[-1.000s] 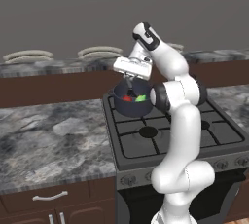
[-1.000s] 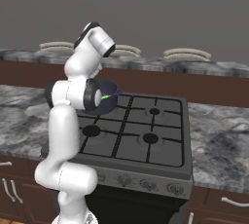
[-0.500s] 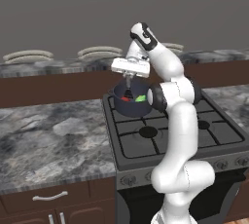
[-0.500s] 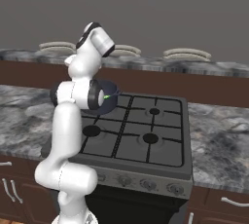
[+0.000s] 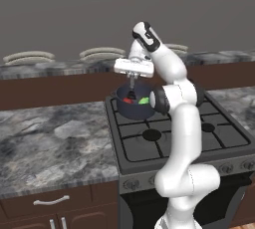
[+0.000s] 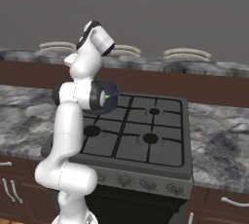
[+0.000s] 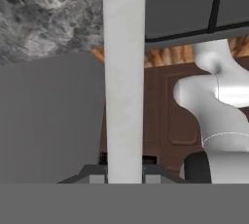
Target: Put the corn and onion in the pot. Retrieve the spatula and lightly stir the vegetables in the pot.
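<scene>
The stove (image 5: 174, 138) carries the pot (image 5: 130, 107) on its back-left burner, w/ the white arm bent over it. Pot looks deep, rigid and probably heavy enough to stay put under light stirring; its wall is partly visible past the elbow in the right base view (image 6: 111, 102).

The gripper (image 5: 132, 77) hangs just above the pot, jaws clamped together on the spatula (image 7: 124, 77), which runs up the hand view as a pale straight bar and drops into the pot in the left base view (image 5: 132, 89). Spatula reads as light, stiff and smooth, so likely to twist if held loosely; a hold high on the shaft, approx as now, seems sensible.

Inside the pot: the onion (image 5: 128, 100) on the left, the corn (image 5: 144, 101) on the right, both small and prob. roll easily.
</scene>
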### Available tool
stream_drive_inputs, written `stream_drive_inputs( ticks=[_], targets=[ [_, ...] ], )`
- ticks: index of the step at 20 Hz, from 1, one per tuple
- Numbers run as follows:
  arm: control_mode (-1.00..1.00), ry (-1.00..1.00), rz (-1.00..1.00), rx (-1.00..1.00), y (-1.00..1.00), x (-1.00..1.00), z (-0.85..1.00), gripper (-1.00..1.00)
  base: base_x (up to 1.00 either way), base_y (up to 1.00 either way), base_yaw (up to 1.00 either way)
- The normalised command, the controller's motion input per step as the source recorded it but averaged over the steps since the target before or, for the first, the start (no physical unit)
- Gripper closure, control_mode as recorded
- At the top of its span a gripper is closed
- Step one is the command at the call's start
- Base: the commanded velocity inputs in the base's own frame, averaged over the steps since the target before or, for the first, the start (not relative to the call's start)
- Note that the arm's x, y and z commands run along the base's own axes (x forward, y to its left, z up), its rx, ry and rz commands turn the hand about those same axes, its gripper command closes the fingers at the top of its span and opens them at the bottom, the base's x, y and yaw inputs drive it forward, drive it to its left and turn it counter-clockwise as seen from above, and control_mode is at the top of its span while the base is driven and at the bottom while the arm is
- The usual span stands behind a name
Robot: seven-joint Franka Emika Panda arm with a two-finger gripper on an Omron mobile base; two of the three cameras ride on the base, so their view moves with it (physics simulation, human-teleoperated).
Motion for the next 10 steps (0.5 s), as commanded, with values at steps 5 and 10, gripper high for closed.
stream_drive_inputs(
  ticks=[5,10],
  targets=[
    [-1.00,0.00,0.00,0.00,-0.40,0.16,-0.05,1.00,0.00,0.00,0.00],
    [-1.00,0.03,0.00,0.00,-0.30,0.05,-0.02,1.00,0.00,0.00,0.00]
  ],
)
